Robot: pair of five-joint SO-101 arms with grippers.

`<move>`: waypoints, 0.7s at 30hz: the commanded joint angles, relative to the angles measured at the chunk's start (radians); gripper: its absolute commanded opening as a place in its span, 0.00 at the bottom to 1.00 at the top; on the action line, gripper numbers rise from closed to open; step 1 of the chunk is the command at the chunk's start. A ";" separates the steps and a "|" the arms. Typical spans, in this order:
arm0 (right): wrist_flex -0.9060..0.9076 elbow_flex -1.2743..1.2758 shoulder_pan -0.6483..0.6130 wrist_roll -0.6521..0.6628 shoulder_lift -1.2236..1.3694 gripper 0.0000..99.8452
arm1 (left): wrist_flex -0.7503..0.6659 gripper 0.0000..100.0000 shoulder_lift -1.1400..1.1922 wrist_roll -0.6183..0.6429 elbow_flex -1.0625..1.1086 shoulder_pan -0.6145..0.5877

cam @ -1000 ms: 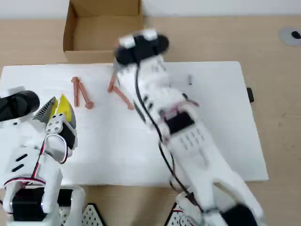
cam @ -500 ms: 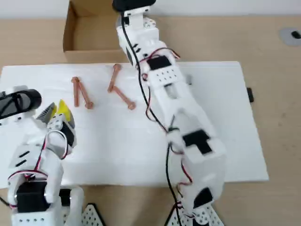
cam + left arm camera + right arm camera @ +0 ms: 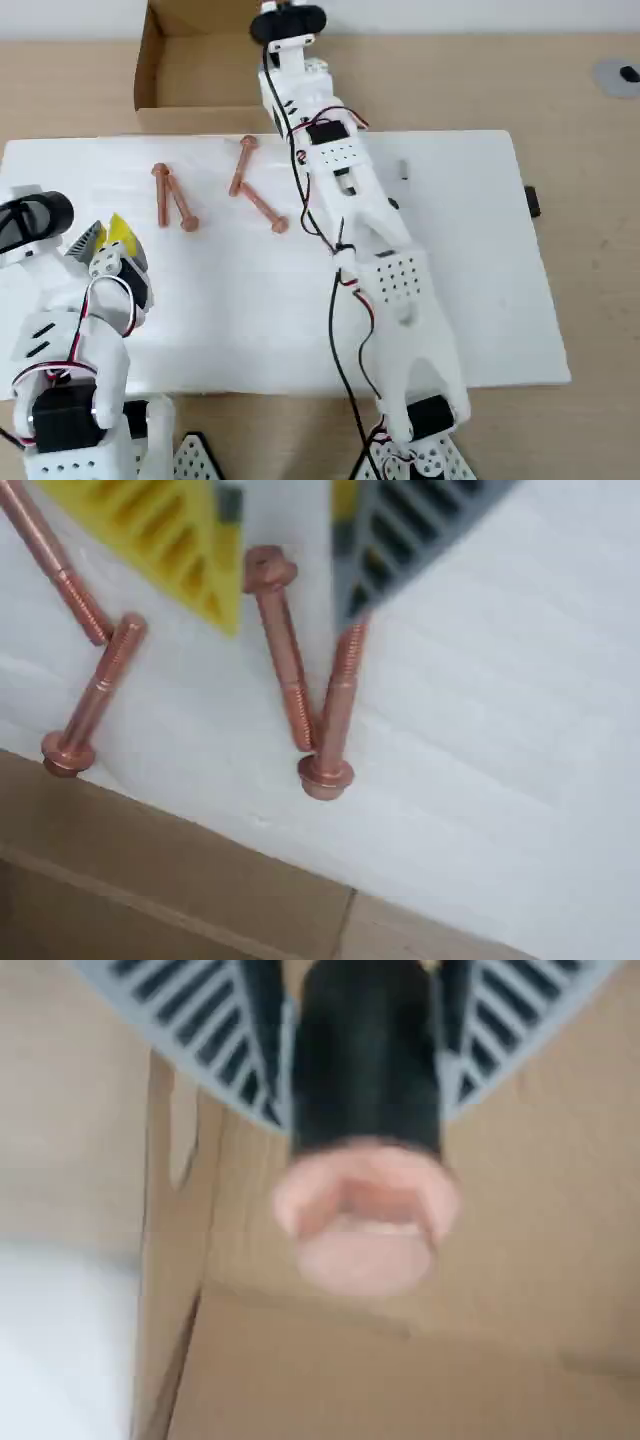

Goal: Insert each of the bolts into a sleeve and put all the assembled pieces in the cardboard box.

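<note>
My right gripper (image 3: 286, 24) is stretched out over the cardboard box (image 3: 145, 70). In the right wrist view my right gripper (image 3: 365, 1070) is shut on a black sleeve (image 3: 365, 1050) with a copper bolt head (image 3: 365, 1210) sticking out of its end, above the box floor (image 3: 300, 1380). Several loose copper bolts lie on the white sheet (image 3: 450, 260): a pair (image 3: 172, 198) at the left and two more (image 3: 240, 165) (image 3: 263, 208) in the middle. My left gripper (image 3: 105, 240) hangs open near the sheet's left edge; its yellow and grey fingers (image 3: 170, 540) frame two bolts (image 3: 280, 650) (image 3: 335, 720).
A small dark piece (image 3: 404, 169) lies on the sheet right of my right arm. A black object (image 3: 532, 202) sits off the sheet's right edge and a grey disc (image 3: 615, 75) at the far right. Wooden table (image 3: 580, 300) surrounds the sheet.
My right arm has swung from over the sheet out to the cardboard box, carrying the sleeved bolt. My left arm has drawn slightly left and back.
</note>
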 commanded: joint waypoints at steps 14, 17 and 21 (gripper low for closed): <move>0.397 -0.542 0.013 -0.011 0.179 0.09 | -0.009 0.07 -0.008 -0.064 -0.012 -0.021; 0.483 -0.598 0.001 -0.011 0.182 0.19 | -0.009 0.07 0.001 -0.077 -0.021 -0.003; 0.542 -0.653 0.001 -0.008 0.182 0.30 | -0.009 0.09 0.001 -0.077 -0.032 0.028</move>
